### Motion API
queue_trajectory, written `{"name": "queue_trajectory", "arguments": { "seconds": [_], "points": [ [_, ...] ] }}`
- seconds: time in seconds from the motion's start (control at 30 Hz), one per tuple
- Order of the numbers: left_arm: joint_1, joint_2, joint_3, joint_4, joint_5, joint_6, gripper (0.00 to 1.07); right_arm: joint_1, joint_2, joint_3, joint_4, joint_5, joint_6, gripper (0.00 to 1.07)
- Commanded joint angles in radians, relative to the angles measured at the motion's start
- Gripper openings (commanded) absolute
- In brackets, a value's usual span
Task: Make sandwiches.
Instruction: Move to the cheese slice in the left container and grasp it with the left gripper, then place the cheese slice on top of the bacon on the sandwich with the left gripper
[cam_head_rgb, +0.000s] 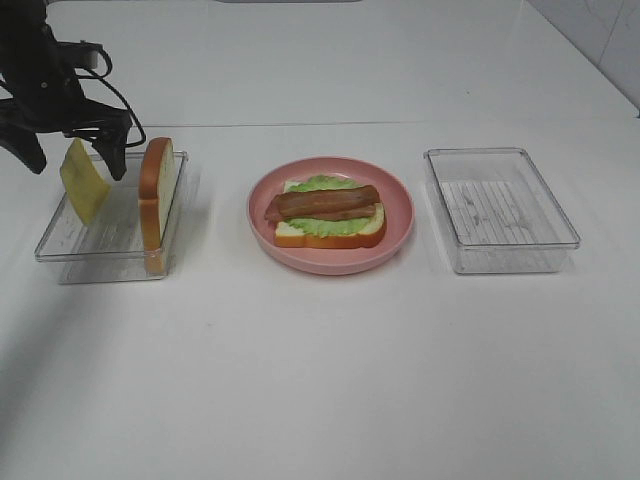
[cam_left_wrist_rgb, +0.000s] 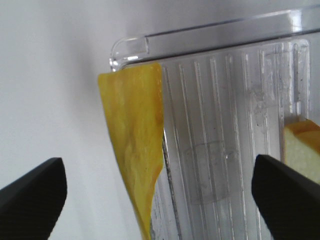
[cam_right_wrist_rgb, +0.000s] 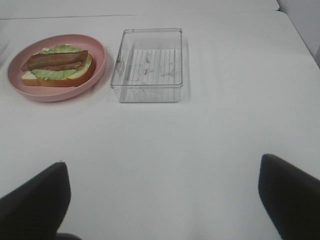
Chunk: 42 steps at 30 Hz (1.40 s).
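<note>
Table (cam_head_rgb: 320, 380) is bare and open at 6 o'clock of the plate (cam_head_rgb: 400, 215). Left tray (cam_head_rgb: 60, 250) sits at its 9, right tray (cam_head_rgb: 500, 255) at 3. Half-built sandwich (cam_head_rgb: 330, 210) is on the plate. Left tray holds an upright bread slice (cam_head_rgb: 157, 190) and a leaning cheese slice (cam_head_rgb: 83, 180). My left gripper (cam_head_rgb: 77, 168) straddles the cheese, released. My right gripper (cam_right_wrist_rgb: 162, 200) is released, holding nothing.

The black left arm (cam_head_rgb: 35, 60) has looping cables (cam_head_rgb: 122, 98) and wedge-shaped jaws.

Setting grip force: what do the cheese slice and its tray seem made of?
Cheese slice: probably thin, flexible matte yellow rubber or foam, a prop; it stands on edge, slightly wavy. Tray: clear, glossy rigid plastic; see-through walls, ribbed floor, bright rim highlights.
</note>
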Motion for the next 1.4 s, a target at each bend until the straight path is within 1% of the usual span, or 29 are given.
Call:
{"name": "queue_trajectory", "arguments": {
  "seconds": [0.03, 0.07, 0.13, 0.17, 0.2, 0.23, 0.27, 0.33, 0.73, 0.77, 0.8, 0.83, 0.87, 0.9, 1.0, 1.13, 1.2, 1.23, 1.27, 1.33, 1.37, 1.4],
  "points": [
    [-0.001, 0.002, -0.004, -0.007, -0.014, 0.001, 0.74, -0.003, -0.022, 0.002, 0.001, -0.004, -0.007, 0.98],
    [-0.001, 0.002, -0.004, -0.007, -0.014, 0.001, 0.74, -0.003, -0.022, 0.002, 0.001, -0.004, -0.007, 0.98],
    [-0.001, 0.002, -0.004, -0.004, -0.017, -0.006, 0.42, -0.003, -0.022, 0.002, 0.001, -0.004, -0.007, 0.98],
    [-0.001, 0.002, -0.004, -0.004, -0.017, -0.006, 0.42, -0.003, -0.022, 0.002, 0.001, -0.004, -0.007, 0.98],
    [-0.001, 0.002, -0.004, 0.0, -0.017, -0.008, 0.34, -0.003, -0.022, 0.002, 0.001, -0.004, -0.007, 0.98],
    [-0.001, 0.002, -0.004, 0.006, -0.017, -0.018, 0.24, -0.003, -0.022, 0.002, 0.001, -0.004, -0.007, 0.98],
    [-0.001, 0.002, -0.004, 0.006, -0.017, -0.018, 0.24, -0.003, -0.022, 0.002, 0.001, -0.004, -0.007, 0.98],
    [-0.001, 0.002, -0.004, 0.019, -0.014, -0.036, 0.23, -0.003, -0.022, 0.002, 0.001, -0.004, -0.007, 0.98],
    [-0.001, 0.002, -0.004, 0.025, 0.036, -0.035, 0.22, -0.003, -0.022, 0.002, 0.001, -0.004, -0.007, 0.98],
    [-0.001, 0.002, -0.004, 0.031, 0.036, -0.035, 0.2, -0.003, -0.022, 0.002, 0.001, -0.004, -0.007, 0.98],
    [-0.001, 0.002, -0.004, 0.046, 0.036, -0.035, 0.07, -0.003, -0.022, 0.002, 0.001, -0.004, -0.007, 0.98],
    [-0.001, 0.002, -0.004, 0.046, 0.036, -0.035, 0.07, -0.003, -0.022, 0.002, 0.001, -0.004, -0.007, 0.98],
    [-0.001, 0.002, -0.004, 0.053, 0.037, -0.035, 0.0, -0.003, -0.022, 0.002, 0.001, -0.004, -0.007, 0.98],
    [-0.001, 0.002, -0.004, 0.072, 0.039, -0.035, 0.0, -0.003, -0.022, 0.002, 0.001, -0.004, -0.007, 0.98],
    [-0.001, -0.004, -0.004, 0.09, 0.055, -0.035, 0.0, -0.003, -0.022, 0.002, 0.001, -0.004, -0.007, 0.98],
    [-0.005, -0.033, -0.009, 0.09, 0.076, -0.035, 0.0, -0.003, -0.022, 0.002, 0.001, -0.004, -0.007, 0.98],
    [-0.01, -0.086, -0.012, 0.076, 0.076, -0.052, 0.0, -0.003, -0.022, 0.002, 0.001, -0.004, -0.007, 0.98],
    [-0.01, -0.086, -0.012, 0.076, 0.076, -0.052, 0.0, -0.003, -0.022, 0.002, 0.001, -0.004, -0.007, 0.98],
    [-0.015, -0.123, -0.012, 0.059, 0.076, -0.054, 0.0, -0.003, -0.022, 0.002, 0.001, -0.004, -0.007, 0.98],
    [-0.018, -0.145, -0.012, 0.052, 0.076, -0.054, 0.0, -0.003, -0.022, 0.002, 0.001, -0.004, -0.007, 0.98],
    [-0.029, -0.187, -0.012, 0.032, 0.076, -0.054, 0.0, -0.003, -0.022, 0.002, 0.001, -0.004, -0.007, 0.98],
    [-0.029, -0.187, -0.012, 0.032, 0.076, -0.054, 0.0, -0.003, -0.022, 0.002, 0.001, -0.004, -0.007, 0.98]
  ]
}}
